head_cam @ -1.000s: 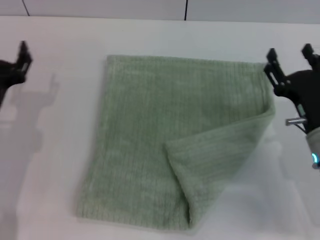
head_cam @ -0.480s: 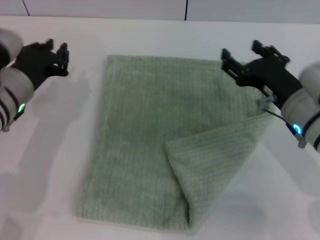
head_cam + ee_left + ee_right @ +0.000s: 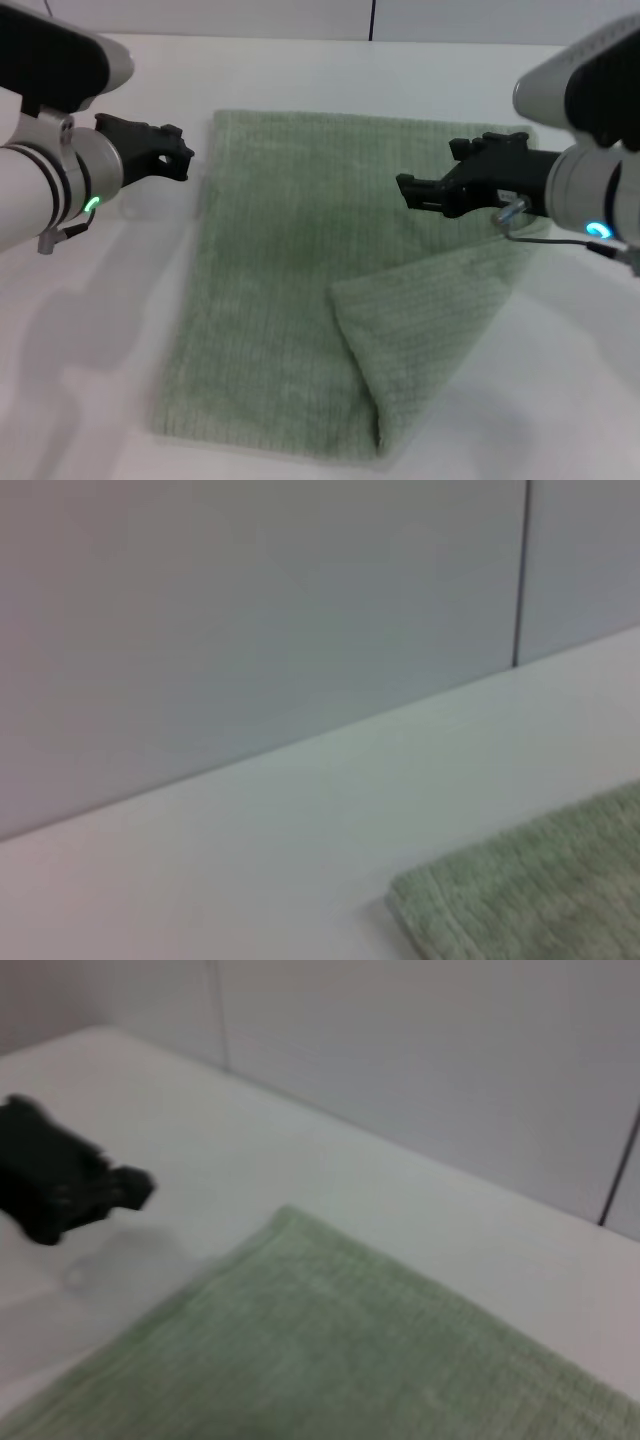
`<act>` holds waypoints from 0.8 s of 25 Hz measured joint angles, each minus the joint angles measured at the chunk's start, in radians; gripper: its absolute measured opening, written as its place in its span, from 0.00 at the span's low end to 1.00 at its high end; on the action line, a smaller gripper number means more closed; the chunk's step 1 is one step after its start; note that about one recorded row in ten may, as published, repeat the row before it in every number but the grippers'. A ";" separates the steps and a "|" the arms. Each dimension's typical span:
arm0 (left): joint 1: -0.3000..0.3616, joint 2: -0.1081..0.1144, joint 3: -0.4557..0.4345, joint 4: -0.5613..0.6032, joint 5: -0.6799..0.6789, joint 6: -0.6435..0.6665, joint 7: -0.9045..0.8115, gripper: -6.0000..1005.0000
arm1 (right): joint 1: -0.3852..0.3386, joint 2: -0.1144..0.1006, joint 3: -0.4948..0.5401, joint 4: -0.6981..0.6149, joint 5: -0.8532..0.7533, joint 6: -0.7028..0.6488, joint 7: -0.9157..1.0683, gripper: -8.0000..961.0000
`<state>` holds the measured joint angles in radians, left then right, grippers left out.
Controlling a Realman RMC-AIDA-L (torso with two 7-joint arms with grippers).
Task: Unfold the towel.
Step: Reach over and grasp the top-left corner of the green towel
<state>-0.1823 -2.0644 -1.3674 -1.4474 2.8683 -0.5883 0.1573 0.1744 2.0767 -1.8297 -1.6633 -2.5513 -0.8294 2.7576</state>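
Note:
The pale green towel (image 3: 280, 250) lies flat on the white table (image 3: 90, 330). Its near right corner is folded over onto the middle as a flap (image 3: 430, 320). My left gripper (image 3: 183, 152) is closed and empty, above the table just left of the towel's far left corner. My right gripper (image 3: 428, 166) is open and empty, above the far right part of the towel, beyond the flap. The left wrist view shows one towel corner (image 3: 530, 900). The right wrist view shows the towel (image 3: 350, 1350) and the left gripper (image 3: 70, 1185) farther off.
A pale panelled wall (image 3: 370, 18) runs along the table's far edge. Bare table surrounds the towel on all sides.
Both arms have swung in from the outer edges toward the towel: the left to its far left corner, the right over its far right part. The towel has not moved.

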 joint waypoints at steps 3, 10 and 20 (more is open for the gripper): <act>-0.026 0.000 -0.006 -0.014 -0.001 -0.078 0.000 0.00 | 0.032 -0.002 0.070 -0.098 0.010 -0.190 0.000 0.79; -0.091 -0.002 -0.003 -0.021 -0.004 -0.224 0.001 0.00 | 0.146 -0.001 0.178 -0.188 0.049 -0.528 0.008 0.79; -0.146 -0.004 0.020 0.015 -0.015 -0.303 0.002 0.00 | 0.254 0.003 0.153 -0.018 0.058 -0.563 0.010 0.79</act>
<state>-0.3285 -2.0681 -1.3470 -1.4324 2.8533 -0.8914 0.1593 0.4282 2.0796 -1.6770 -1.6810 -2.4936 -1.3920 2.7678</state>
